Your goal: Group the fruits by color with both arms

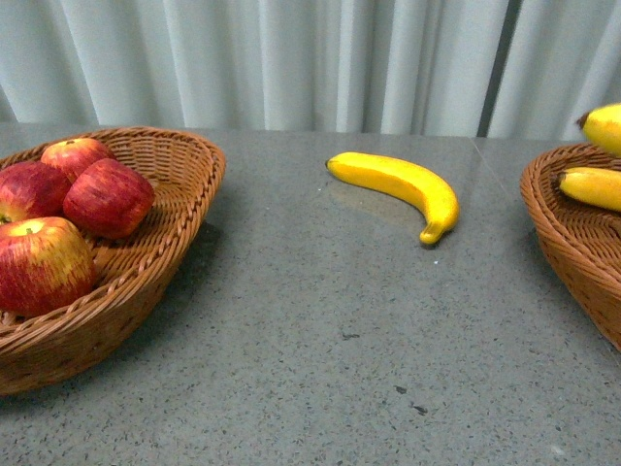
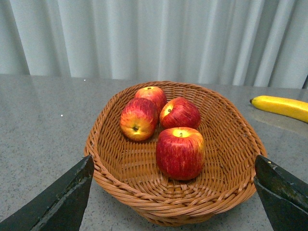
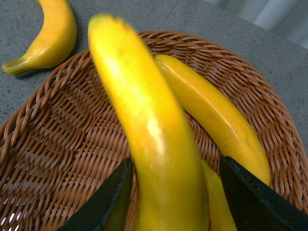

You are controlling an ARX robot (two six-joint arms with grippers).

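Several red apples streaked yellow (image 2: pixel 180 151) lie in the left wicker basket (image 2: pixel 231 144), which also shows in the front view (image 1: pixel 165 233). My left gripper (image 2: pixel 173 166) hangs open just before that basket's near rim, with nothing between its fingers (image 2: pixel 62 202). My right gripper (image 3: pixel 175 168) is opening around a yellow banana (image 3: pixel 144 125), above the right wicker basket (image 3: pixel 57 144). Another banana (image 3: pixel 216 120) lies in that basket. A loose banana (image 1: pixel 403 184) rests on the table between the baskets. Neither arm shows in the front view.
The grey table (image 1: pixel 320 330) spreads between the two baskets, with small dark specks (image 1: pixel 408 398) near the front. The right basket (image 1: pixel 572 243) is cut off by the front view's right edge. Pale curtains (image 1: pixel 291 58) hang behind the table.
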